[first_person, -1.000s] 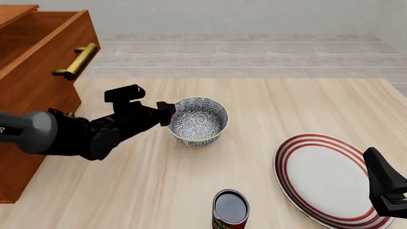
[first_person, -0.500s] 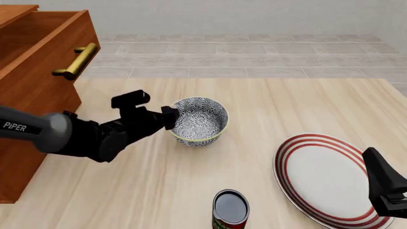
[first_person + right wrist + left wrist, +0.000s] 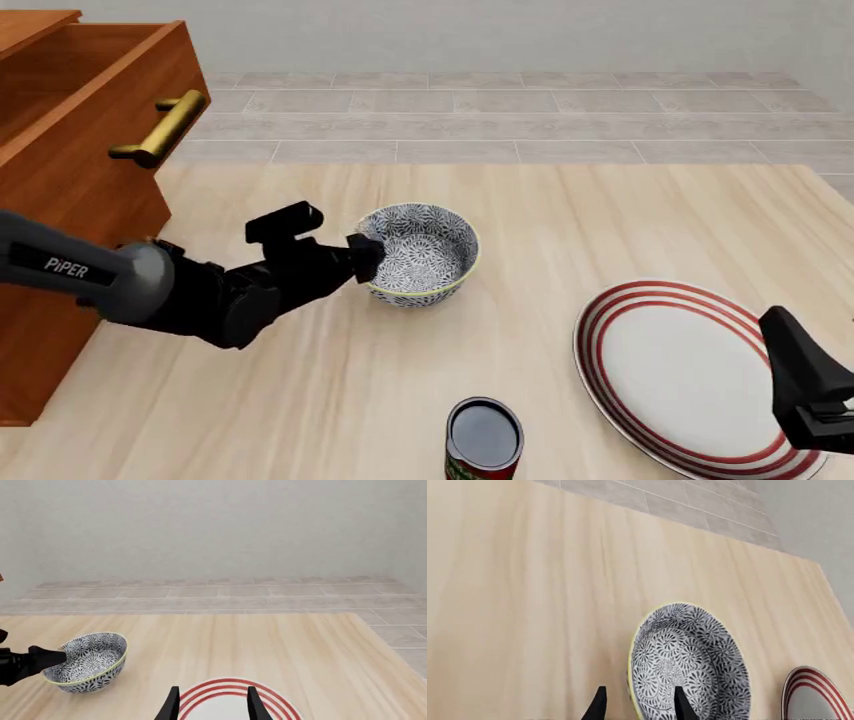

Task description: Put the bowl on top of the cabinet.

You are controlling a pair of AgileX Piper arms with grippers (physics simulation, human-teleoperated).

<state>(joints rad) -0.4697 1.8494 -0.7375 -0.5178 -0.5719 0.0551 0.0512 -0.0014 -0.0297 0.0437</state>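
Observation:
The blue-grey patterned bowl (image 3: 420, 252) stands upright on the table, right of the reddish-brown cabinet (image 3: 74, 160). My left gripper (image 3: 368, 256) is open at the bowl's left rim. In the left wrist view one finger (image 3: 598, 707) is outside the bowl (image 3: 690, 665) and the other is inside, so the left gripper (image 3: 638, 709) straddles the wall. My right gripper (image 3: 212, 707) hangs open over the plate, far from the bowl (image 3: 90, 662), and shows at the lower right corner of the front view (image 3: 790, 345).
The cabinet's upper drawer, with a brass handle (image 3: 160, 127), sticks out over the table's left side. A red-ringed white plate (image 3: 667, 370) lies at the near right. A dark can (image 3: 483, 440) stands at the front edge, below the bowl.
The left arm has slid right and a little nearer, bringing its fingers from beside the bowl onto its left rim. The bowl and the right arm have not moved.

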